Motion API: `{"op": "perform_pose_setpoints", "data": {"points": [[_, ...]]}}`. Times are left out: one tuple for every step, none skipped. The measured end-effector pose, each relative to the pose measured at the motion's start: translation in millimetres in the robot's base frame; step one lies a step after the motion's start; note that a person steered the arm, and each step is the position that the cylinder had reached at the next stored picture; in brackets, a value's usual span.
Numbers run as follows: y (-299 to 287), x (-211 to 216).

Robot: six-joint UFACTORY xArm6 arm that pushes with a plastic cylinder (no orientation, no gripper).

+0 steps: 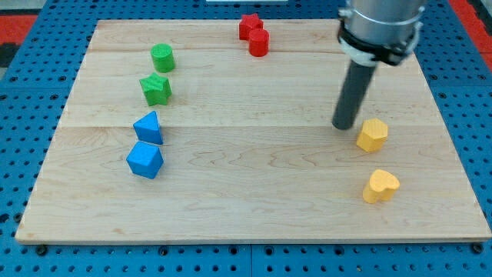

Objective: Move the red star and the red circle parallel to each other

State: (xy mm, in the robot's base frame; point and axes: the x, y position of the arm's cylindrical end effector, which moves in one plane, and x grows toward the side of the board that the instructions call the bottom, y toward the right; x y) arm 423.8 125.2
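The red star (249, 25) sits at the view's top, near the board's far edge. The red circle (258, 42) touches it just below and to the right. My tip (343, 125) rests on the board at the view's right, far from both red blocks, right and below them. It stands just left of the upper yellow block (372, 135), with a small gap.
A green circle (162, 57) and a green star (156, 89) lie at the upper left. Two blue blocks (148, 128) (144, 160) lie below them. A yellow heart (380, 186) lies at the lower right. The wooden board (254, 192) sits on a blue pegboard.
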Motion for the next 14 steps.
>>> {"op": "perform_pose_setpoints", "data": {"points": [[-28,-61],[-69,-84],[-143,-81],[-153,-79],[-154,-79],[-174,-79],[-206,-79],[-232,-79],[-237,-101],[-216,-110],[-233,-154],[-235,-198],[-188,-215],[-150,-215]]}}
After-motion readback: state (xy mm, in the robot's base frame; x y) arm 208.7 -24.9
